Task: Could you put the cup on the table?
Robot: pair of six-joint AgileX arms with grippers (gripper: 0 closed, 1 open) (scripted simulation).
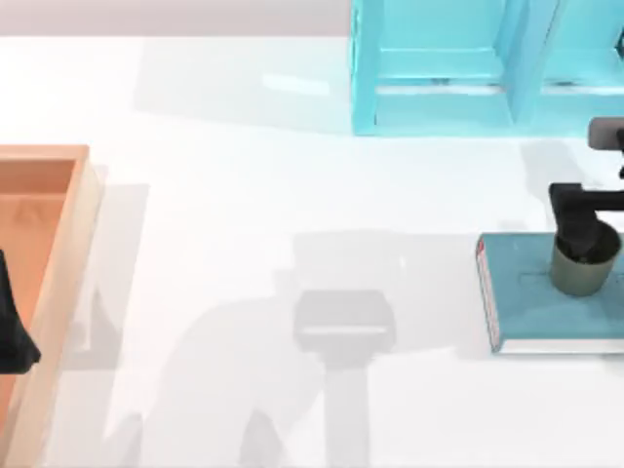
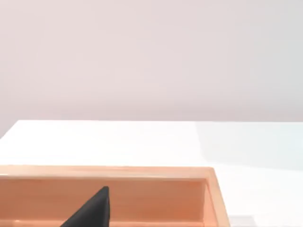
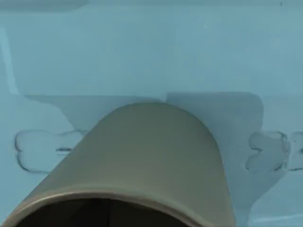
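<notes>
cup (image 1: pixel 583 263) at 3 o'clock, standing on the teal book (image 1: pixel 531 302) | right end effector (image 1: pixel 577 234) reaching into its rim, grasp state unclear | advice: lift straight up, then carry toward 9 o'clock onto bare table (image 1: pixel 244 195) | left end effector (image 1: pixel 12 331) parked over wooden tray (image 1: pixel 58 253)

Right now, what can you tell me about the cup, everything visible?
The cup is a small olive-grey cylinder without a handle, matte, dark inside. It stands upright on the teal book at the table's right side. The right gripper reaches down at its rim; the top view does not settle whether it grips.
</notes>
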